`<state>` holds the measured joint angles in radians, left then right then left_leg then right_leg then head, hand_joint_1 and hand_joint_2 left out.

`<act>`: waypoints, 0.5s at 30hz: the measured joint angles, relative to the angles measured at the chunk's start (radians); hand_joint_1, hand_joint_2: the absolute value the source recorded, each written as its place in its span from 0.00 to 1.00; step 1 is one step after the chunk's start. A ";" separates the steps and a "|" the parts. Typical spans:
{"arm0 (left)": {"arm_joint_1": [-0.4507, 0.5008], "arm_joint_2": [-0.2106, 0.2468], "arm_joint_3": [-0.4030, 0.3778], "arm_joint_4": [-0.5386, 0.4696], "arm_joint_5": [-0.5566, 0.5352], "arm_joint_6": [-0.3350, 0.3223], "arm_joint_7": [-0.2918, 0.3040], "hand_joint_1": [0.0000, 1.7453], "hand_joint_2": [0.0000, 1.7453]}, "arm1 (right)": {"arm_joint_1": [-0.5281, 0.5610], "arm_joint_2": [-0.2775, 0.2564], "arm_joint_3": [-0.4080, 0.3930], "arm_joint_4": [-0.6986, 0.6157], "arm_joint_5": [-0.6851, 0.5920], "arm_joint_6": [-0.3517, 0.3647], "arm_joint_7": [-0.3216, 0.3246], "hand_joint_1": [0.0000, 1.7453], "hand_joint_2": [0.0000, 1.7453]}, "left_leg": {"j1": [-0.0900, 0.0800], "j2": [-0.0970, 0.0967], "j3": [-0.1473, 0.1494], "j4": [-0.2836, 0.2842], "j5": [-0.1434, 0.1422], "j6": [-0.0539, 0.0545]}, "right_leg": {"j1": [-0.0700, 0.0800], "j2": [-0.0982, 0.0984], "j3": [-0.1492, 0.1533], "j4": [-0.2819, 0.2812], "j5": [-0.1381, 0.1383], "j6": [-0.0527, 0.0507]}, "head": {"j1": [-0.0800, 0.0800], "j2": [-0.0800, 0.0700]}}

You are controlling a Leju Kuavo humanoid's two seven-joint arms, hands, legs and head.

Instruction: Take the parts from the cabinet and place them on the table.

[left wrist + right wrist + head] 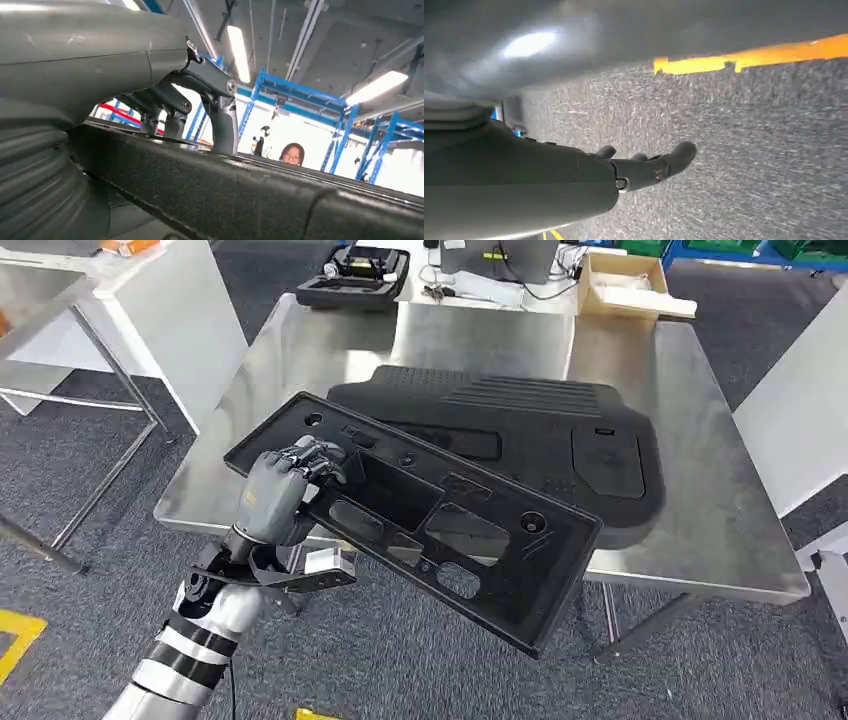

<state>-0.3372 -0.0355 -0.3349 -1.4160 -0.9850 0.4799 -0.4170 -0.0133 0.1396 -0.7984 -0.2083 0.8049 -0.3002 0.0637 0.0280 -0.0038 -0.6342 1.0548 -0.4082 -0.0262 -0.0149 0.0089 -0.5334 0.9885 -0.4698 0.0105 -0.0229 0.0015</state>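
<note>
The left hand (285, 492) is gripping a long black plastic panel (440, 525) by its near-left end, fingers wrapping over the top edge, as the left wrist view is also showing with fingers (222, 117) hooking over the panel's rim. Holding it by one end is probably leaving the far end hanging low: the panel is tilting, its right corner dipping beyond the near edge of the steel table (700, 530). It is hovering partly over the table, partly over the carpeted floor, and overlapping a larger black moulded part (560, 430) already lying on the tabletop.

The right hand (644, 167) is hanging beside the body over grey carpet, fingers extended and grasping nothing, though the view is blurry.

Bare steel is showing along the table's left side and right side; the middle is taken by the moulded part. A cardboard box (620, 280) and a black case (355, 275) are sitting beyond the far edge, well apart from the panel.
</note>
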 joint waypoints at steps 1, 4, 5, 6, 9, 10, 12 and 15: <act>-0.004 0.000 0.000 0.002 0.000 -0.001 0.001 1.00 1.00 | -0.003 0.000 0.000 0.000 0.001 0.000 0.000 0.00 0.00 | -0.008 0.001 -0.003 -0.025 -0.046 0.007 | 0.005 0.002 0.010 0.005 -0.003 0.007 | 0.000 0.000; -0.002 -0.001 -0.001 0.002 -0.001 -0.003 0.001 1.00 1.00 | -0.004 0.000 0.000 0.000 0.003 0.000 0.000 0.00 0.00 | -0.011 -0.001 0.006 -0.019 -0.027 0.035 | 0.007 0.001 0.011 0.005 -0.007 0.025 | 0.002 0.000; -0.002 -0.002 -0.001 0.002 -0.001 -0.003 0.003 1.00 1.00 | -0.006 -0.001 0.000 0.000 0.005 0.000 0.000 0.00 0.00 | -0.006 -0.003 0.015 -0.025 -0.027 0.041 | 0.004 -0.001 -0.003 0.015 -0.011 0.030 | 0.004 0.000; -0.004 -0.001 -0.001 0.002 -0.001 -0.003 0.003 1.00 1.00 | -0.005 0.000 0.000 0.000 0.005 0.000 0.000 0.00 0.00 | -0.006 -0.003 0.019 -0.027 -0.029 0.045 | 0.003 -0.002 -0.023 0.054 -0.013 0.031 | 0.005 0.000; -0.004 -0.002 -0.001 0.002 -0.001 -0.003 0.004 1.00 1.00 | -0.006 0.000 0.000 0.000 0.006 0.000 0.000 0.00 0.00 | -0.009 -0.004 0.026 -0.027 -0.042 0.060 | 0.002 -0.002 -0.170 0.282 -0.084 0.025 | 0.009 0.000; -0.003 -0.002 -0.001 0.003 -0.001 -0.003 0.004 1.00 1.00 | -0.006 0.001 0.000 0.000 0.006 0.000 0.000 0.00 0.00 | -0.010 -0.004 0.031 -0.027 -0.046 0.061 | 0.002 -0.002 -0.210 0.332 -0.099 0.024 | 0.009 0.000; -0.002 -0.002 -0.001 0.004 -0.001 -0.004 0.004 1.00 1.00 | -0.003 0.001 0.000 0.000 0.006 0.000 0.000 0.00 0.00 | -0.011 -0.008 0.046 -0.027 -0.057 0.060 | 0.002 -0.003 -0.225 0.303 -0.067 0.034 | 0.008 0.000; -0.002 -0.002 -0.001 0.004 -0.001 -0.004 0.004 1.00 1.00 | -0.003 0.001 0.000 0.000 0.006 0.000 0.000 0.00 0.00 | -0.011 -0.008 0.046 -0.027 -0.057 0.060 | 0.002 -0.003 -0.225 0.303 -0.067 0.034 | 0.008 0.000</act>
<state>-0.3389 -0.0370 -0.3361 -1.4118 -0.9857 0.4757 -0.4131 -0.0164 0.1408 -0.7984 -0.2083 0.8106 -0.3006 0.0633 0.0173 -0.0116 -0.5882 1.0276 -0.4651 0.0341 -0.0126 0.0064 -0.7581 1.2918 -0.5365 0.0448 -0.0145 0.0015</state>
